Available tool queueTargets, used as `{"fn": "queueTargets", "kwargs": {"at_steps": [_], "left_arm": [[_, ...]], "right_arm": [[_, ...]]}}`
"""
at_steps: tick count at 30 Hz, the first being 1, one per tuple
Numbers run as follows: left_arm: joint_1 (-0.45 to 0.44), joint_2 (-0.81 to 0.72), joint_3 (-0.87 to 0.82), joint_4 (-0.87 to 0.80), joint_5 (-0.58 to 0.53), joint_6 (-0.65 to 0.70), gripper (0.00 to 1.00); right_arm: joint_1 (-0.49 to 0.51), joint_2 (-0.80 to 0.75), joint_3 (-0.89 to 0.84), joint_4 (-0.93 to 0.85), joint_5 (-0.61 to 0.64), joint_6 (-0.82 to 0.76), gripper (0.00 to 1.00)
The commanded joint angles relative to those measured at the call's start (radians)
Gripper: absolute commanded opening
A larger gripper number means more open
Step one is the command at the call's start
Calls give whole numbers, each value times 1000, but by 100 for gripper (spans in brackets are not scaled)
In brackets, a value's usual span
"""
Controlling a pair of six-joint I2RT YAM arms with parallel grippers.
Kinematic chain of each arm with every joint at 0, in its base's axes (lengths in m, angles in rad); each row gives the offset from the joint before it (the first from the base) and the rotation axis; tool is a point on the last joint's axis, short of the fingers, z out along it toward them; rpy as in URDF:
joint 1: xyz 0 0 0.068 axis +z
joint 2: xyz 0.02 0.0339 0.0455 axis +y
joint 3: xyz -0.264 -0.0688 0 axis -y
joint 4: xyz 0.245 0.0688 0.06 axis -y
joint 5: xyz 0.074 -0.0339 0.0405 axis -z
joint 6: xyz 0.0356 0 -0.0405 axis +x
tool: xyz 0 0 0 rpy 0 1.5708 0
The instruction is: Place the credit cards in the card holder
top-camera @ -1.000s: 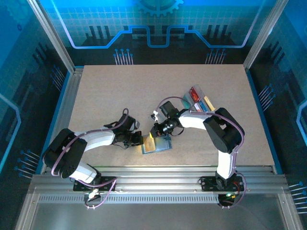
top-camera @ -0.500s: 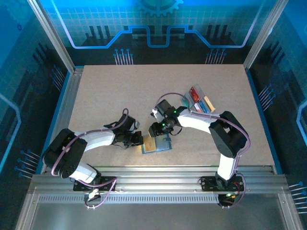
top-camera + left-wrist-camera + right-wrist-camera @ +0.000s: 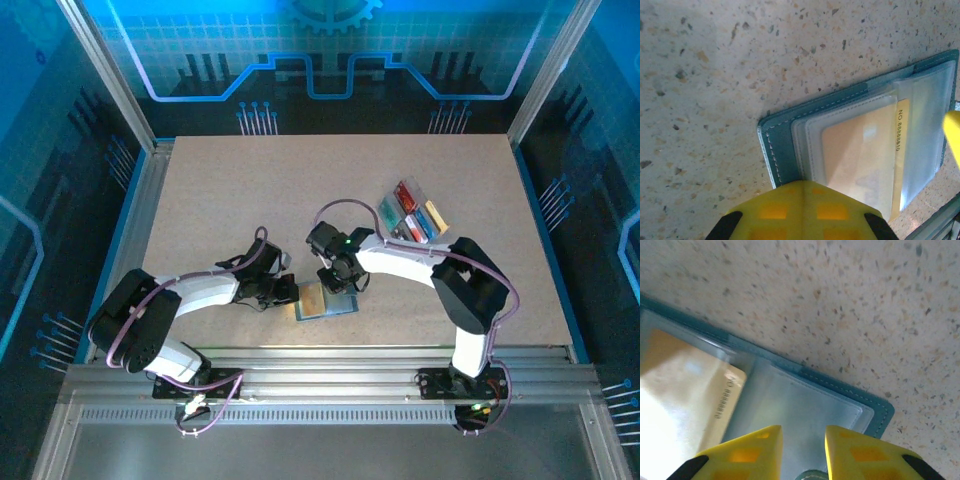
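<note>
The card holder (image 3: 333, 303) lies open on the table near the front edge, teal outside and pale inside. A yellow credit card (image 3: 860, 155) sits under its clear sleeve on the left half (image 3: 690, 385). My left gripper (image 3: 802, 184) is shut, and its tip rests on the card holder's (image 3: 782, 142) left edge (image 3: 291, 292). My right gripper (image 3: 802, 440) hovers low over the empty right half (image 3: 805, 405), open by a narrow gap with nothing in it (image 3: 340, 284). More credit cards (image 3: 410, 205), red, blue and orange, stand in a clear tray.
The clear tray (image 3: 386, 213) stands on the table to the right, behind the right arm's forearm. A metal rail (image 3: 320, 358) runs along the front edge just below the card holder. Bare tabletop (image 3: 300, 180) stretches behind both grippers.
My right gripper has turned and moved slightly right over the card holder's right half. The yellow card now lies flat inside the sleeve. The left arm has not moved.
</note>
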Motion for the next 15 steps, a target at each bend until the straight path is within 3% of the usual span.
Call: {"fn": "queueTargets", "kwargs": {"at_steps": [1, 10, 15], "left_arm": [[-2, 18, -36, -44, -38, -10, 0], [-2, 18, -36, -43, -40, -9, 0], [-1, 18, -39, -42, -41, -10, 0]], "right_arm": [[13, 38, 18, -55, 65, -10, 31], [25, 102, 12, -52, 55, -4, 36], [34, 102, 12, -53, 55, -3, 23]]}}
